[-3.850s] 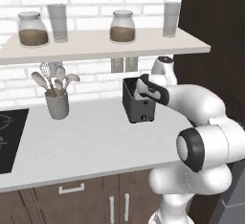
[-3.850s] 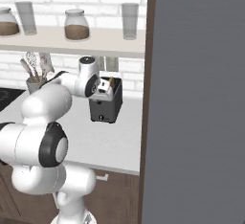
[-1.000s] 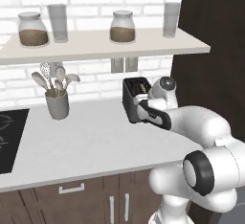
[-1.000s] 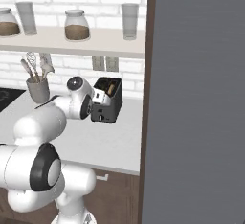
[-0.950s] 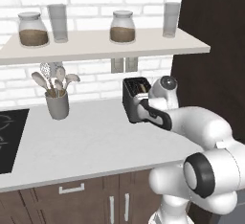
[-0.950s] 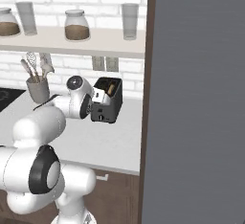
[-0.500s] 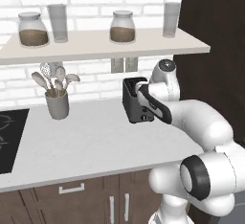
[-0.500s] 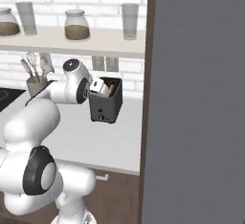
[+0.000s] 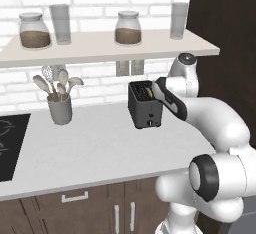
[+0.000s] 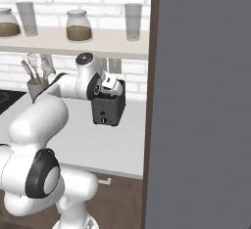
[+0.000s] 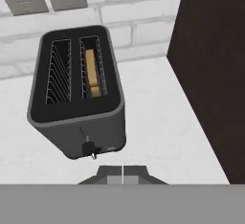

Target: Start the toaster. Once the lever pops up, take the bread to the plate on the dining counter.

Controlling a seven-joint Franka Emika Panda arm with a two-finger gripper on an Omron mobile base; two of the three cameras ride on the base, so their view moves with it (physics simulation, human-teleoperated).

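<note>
End effector closed above the toaster, bread low in its slot

In the hand view the toaster (image 11: 76,94) lies in the center-left of the frame, just above the end effector (image 11: 123,169), whose two tips stand pressed together at the bottom center and hold nothing. The long axis of the toaster runs from bottom to top of this frame, a little tilted. The bread (image 11: 92,72) sits deep in the right slot, along the same axis. The small lever (image 11: 89,149) is on the near front face, up and left of the tips. In the left base view the toaster (image 9: 144,104) stands on the white tabletop (image 9: 95,143) in the center. I can read no brand or writing anywhere.
</note>
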